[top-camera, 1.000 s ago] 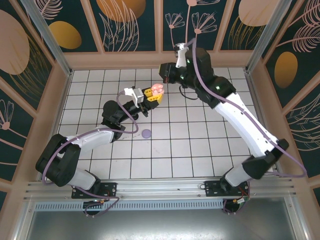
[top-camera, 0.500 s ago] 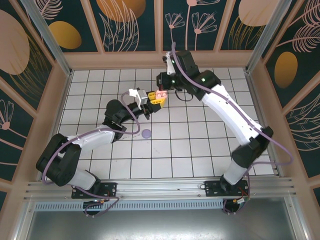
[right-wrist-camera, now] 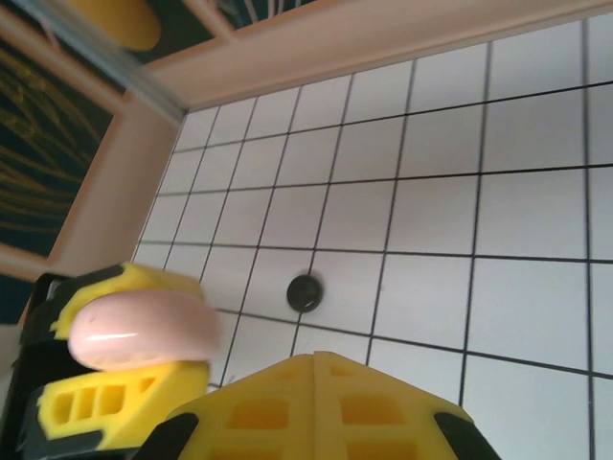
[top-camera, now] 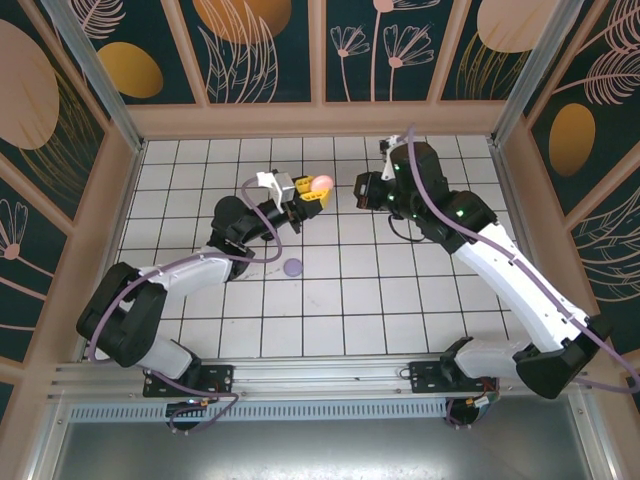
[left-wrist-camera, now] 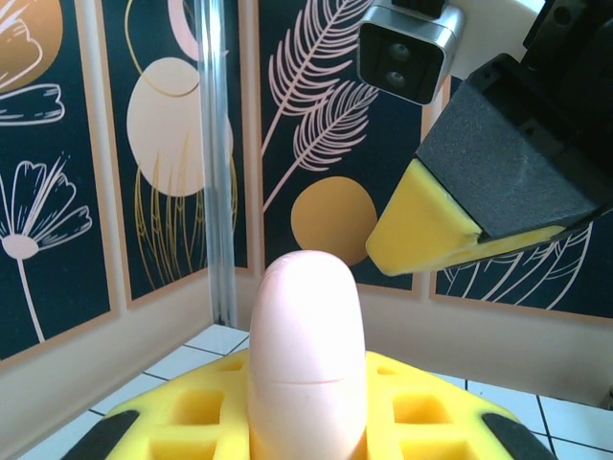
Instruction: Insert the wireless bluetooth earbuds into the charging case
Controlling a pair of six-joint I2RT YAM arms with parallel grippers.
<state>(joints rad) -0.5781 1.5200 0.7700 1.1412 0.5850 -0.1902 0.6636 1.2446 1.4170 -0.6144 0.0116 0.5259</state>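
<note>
pink case (top-camera: 321, 184): closed along its seam, contents hidden (stands upright in the grip)
left gripper (top-camera: 310, 192): clenched on pink case
right gripper (top-camera: 362, 190): jaws pressed together, empty, just right of pink case, not touching it
lilac case (top-camera: 292, 267): flat on tiles (top-camera: 400, 290), well apart from pink case, toward the arm bases

You are not getting any readable text, label, brand, number or sign on anything in these views.

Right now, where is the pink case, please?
Top view: the pink case sits in the left gripper's jaws toward the back wall, left of the right gripper.
</note>
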